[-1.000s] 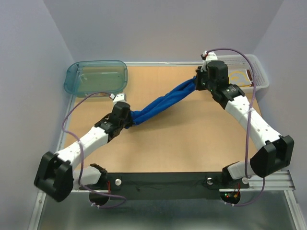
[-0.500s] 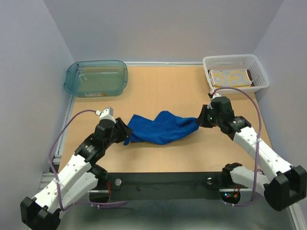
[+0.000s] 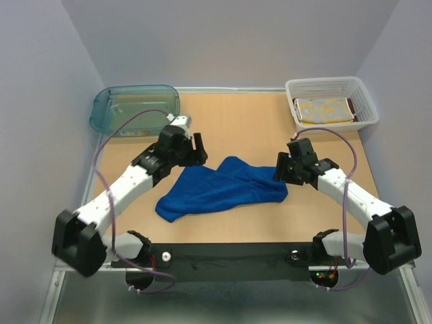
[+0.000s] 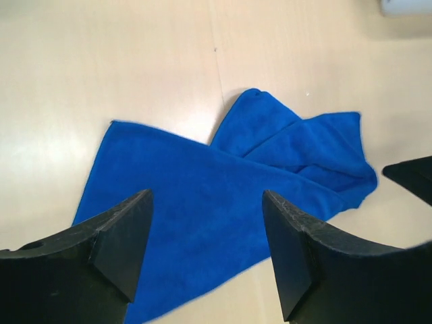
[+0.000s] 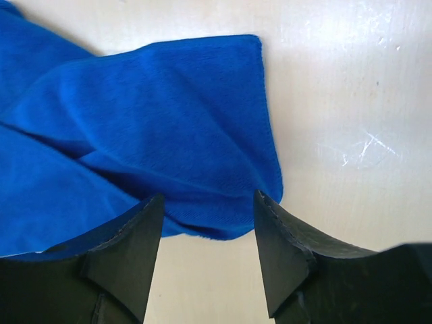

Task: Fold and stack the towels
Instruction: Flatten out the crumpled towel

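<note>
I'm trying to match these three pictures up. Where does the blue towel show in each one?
Top external: the blue towel lies rumpled near the middle of the tabletop.
Left wrist: it fills the centre and lower left.
Right wrist: it covers the upper left, with one corner at top centre.
Shared landmark: the pale wooden tabletop under it.
</note>
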`<move>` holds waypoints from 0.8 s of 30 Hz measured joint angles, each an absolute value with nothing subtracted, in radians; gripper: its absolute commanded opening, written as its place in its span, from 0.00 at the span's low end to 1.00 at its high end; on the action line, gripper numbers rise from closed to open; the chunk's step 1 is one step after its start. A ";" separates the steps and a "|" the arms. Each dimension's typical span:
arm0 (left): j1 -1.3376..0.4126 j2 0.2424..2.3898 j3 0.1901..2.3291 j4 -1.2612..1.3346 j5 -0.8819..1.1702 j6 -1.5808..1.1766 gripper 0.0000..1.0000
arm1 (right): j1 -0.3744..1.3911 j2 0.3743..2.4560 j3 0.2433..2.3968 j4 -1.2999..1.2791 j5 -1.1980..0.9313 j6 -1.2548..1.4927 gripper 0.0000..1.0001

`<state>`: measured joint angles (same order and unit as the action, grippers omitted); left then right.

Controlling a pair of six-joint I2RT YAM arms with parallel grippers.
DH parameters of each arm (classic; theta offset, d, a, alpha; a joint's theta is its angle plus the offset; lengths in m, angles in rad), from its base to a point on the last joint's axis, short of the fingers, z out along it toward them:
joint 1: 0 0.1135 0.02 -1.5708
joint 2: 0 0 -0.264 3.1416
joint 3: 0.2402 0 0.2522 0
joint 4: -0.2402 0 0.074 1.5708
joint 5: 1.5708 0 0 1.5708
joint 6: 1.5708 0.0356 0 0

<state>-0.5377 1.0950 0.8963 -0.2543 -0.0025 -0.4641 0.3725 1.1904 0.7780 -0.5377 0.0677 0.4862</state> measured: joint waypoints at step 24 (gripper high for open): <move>-0.722 1.800 1.117 -0.203 0.041 -0.336 0.68 | 0.267 1.526 0.815 -0.303 0.044 0.353 0.52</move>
